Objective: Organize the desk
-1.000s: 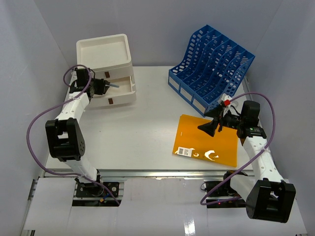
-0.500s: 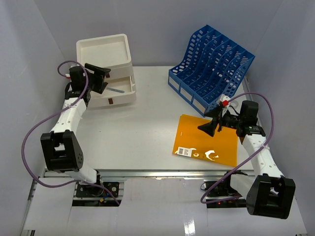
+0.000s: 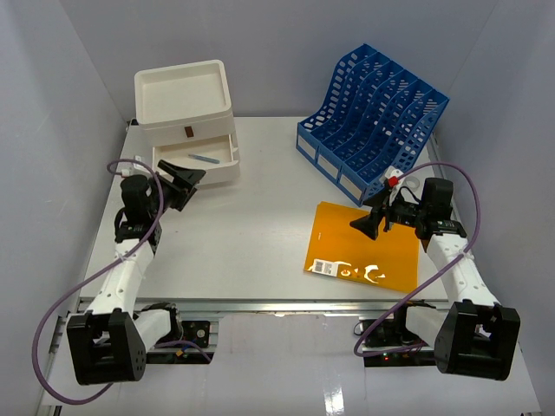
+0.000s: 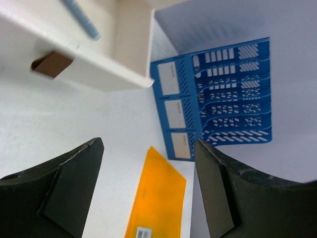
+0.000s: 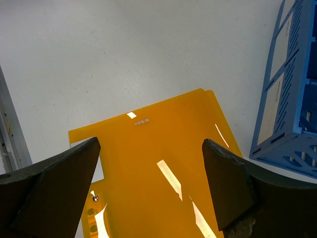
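Observation:
The desk [image 3: 251, 217] is a wide white tabletop. At its back left stands a white drawer box [image 3: 186, 113] with one drawer pulled out, and a blue pen [image 3: 205, 159] lies in that drawer. My left gripper [image 3: 192, 184] hangs open and empty in front of the drawer, apart from it. In the left wrist view the pen [image 4: 81, 20] shows at the top, above the gripper [image 4: 147, 148]. An orange folder [image 3: 364, 247] lies flat at the right. My right gripper [image 3: 364, 217] hovers open over the folder [image 5: 163, 148], its fingers [image 5: 74, 168] spread wide and holding nothing.
A blue slotted file rack [image 3: 373, 117] stands at the back right, just behind the orange folder. A metal rail [image 3: 277, 305] runs along the desk's near edge. Grey walls close in the left, back and right sides.
The left gripper let go of the blue pen in the drawer, opened, and drew back toward the near left. The right arm has barely moved.

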Robot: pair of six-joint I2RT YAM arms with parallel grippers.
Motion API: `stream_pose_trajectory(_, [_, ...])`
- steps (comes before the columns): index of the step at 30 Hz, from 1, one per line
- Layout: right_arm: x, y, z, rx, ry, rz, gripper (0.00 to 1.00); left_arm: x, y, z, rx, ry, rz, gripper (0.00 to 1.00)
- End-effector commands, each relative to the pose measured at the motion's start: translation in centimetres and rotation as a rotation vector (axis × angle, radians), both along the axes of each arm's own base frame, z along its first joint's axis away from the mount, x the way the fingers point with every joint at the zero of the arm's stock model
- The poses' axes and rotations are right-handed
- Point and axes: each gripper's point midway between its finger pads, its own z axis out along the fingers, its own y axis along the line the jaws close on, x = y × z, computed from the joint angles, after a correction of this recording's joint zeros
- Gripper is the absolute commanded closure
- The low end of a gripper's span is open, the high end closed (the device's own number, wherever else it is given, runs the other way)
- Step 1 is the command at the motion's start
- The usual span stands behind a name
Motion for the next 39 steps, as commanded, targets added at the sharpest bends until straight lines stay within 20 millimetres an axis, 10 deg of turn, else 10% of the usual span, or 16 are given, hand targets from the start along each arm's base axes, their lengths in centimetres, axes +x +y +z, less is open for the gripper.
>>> stream_pose_trajectory(1, [0.5, -0.4, 0.0, -0.017, -0.022, -0.013, 0.1, -1.3, 0.1, -0.6, 0.006, -0.042, 0.003, 0.16])
stream_pose_trajectory(16, [0.1, -0.3, -0.1, -0.013, -0.028, -0.011, 0.1, -0.2, 2.6, -6.6, -0.077, 0.173, 0.213, 0.32])
stream_pose_trajectory(39, [-0.4, 0.0, 0.9, 0.012, -0.045, 0.009, 0.1, 6.8, 5.8, -7.4, -0.079, 0.263, 0.396, 0.72])
